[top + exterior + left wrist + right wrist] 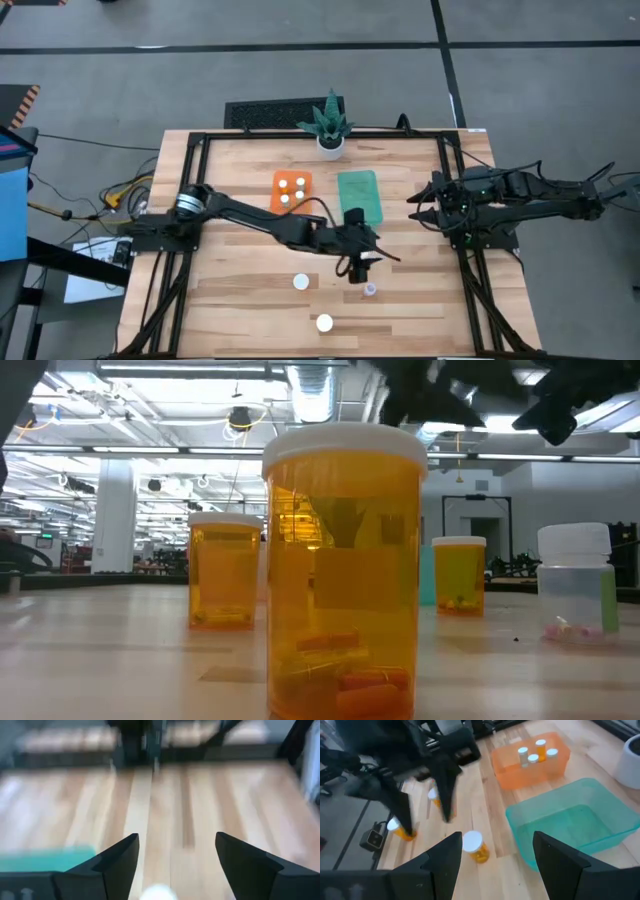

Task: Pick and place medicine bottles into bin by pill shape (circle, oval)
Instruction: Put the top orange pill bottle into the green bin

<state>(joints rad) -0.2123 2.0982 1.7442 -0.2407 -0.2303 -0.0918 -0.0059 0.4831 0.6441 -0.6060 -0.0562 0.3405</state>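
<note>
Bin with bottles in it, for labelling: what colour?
Orange bin, best in the right wrist view.

You have eight white-capped medicine bottles (pixel 301 282), four in the orange plastic tray (pixel 291 192), one green plastic tray (pixel 360 196), one potted plant (pixel 329 127)

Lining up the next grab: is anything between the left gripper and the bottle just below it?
Nothing visible. The left gripper is open, and the bottle shows cap-up in the gap between its fingers, with nothing else close to it.
</note>
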